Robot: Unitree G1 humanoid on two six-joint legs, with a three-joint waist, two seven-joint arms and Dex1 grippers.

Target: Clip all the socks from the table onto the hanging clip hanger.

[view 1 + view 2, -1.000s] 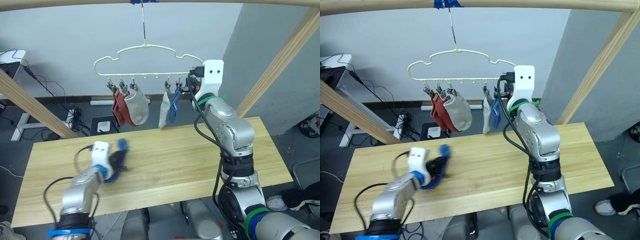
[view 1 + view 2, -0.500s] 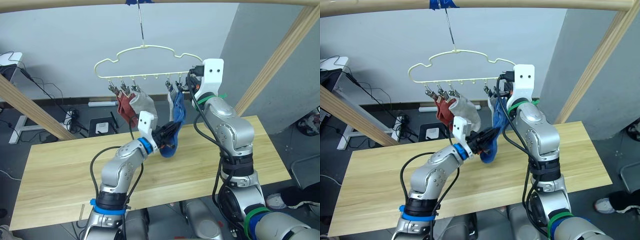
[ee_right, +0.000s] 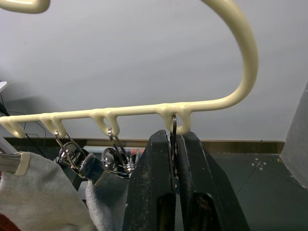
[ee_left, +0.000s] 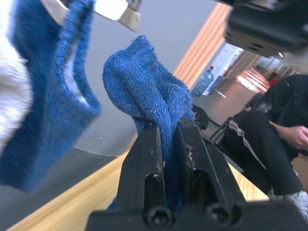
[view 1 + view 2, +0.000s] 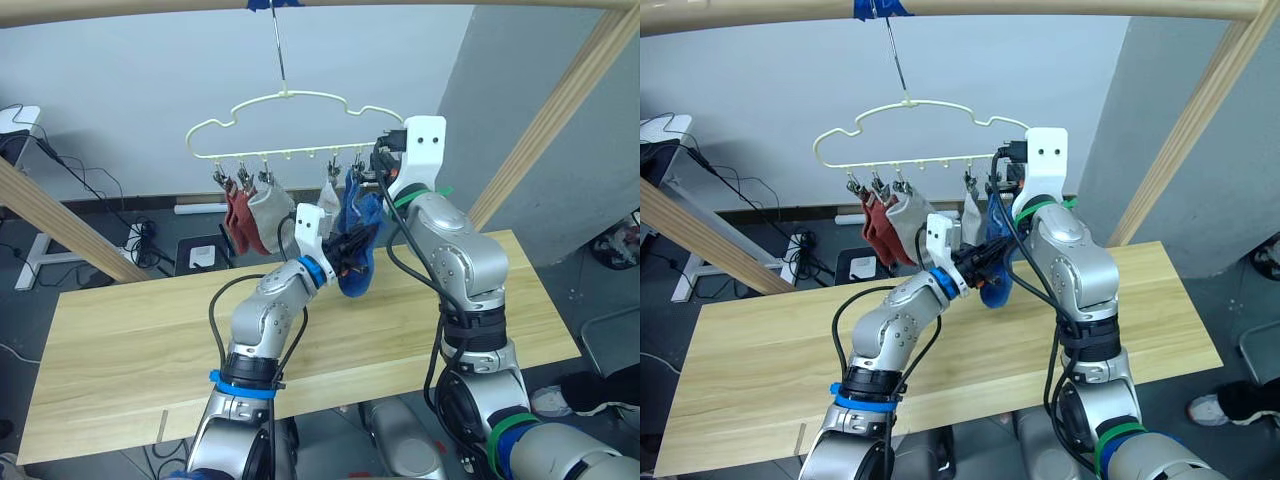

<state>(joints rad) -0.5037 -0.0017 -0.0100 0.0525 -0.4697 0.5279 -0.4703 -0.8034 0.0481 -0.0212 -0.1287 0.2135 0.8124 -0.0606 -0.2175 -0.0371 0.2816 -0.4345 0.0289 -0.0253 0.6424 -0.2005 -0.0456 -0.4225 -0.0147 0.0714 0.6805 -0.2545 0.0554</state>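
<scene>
L gripper is clamped on the last blue sock, held up just beside the end clip. R gripper is pinched on that clip's wire, steadying the hanger.

Risks:
- Sock is bunched, so the clip may bite only a fold and the sock drops to the table.
- Hanger could swing if R slips.
- Hanging blue sock close by could snag.

Pretty cramped up by the clip hanger: the right gripper is pinched on the end clip, with the hung blue sock just at its 9 o'clock. Left gripper crowds in with its blue sock. The table at 7 o'clock has bare room.
</scene>
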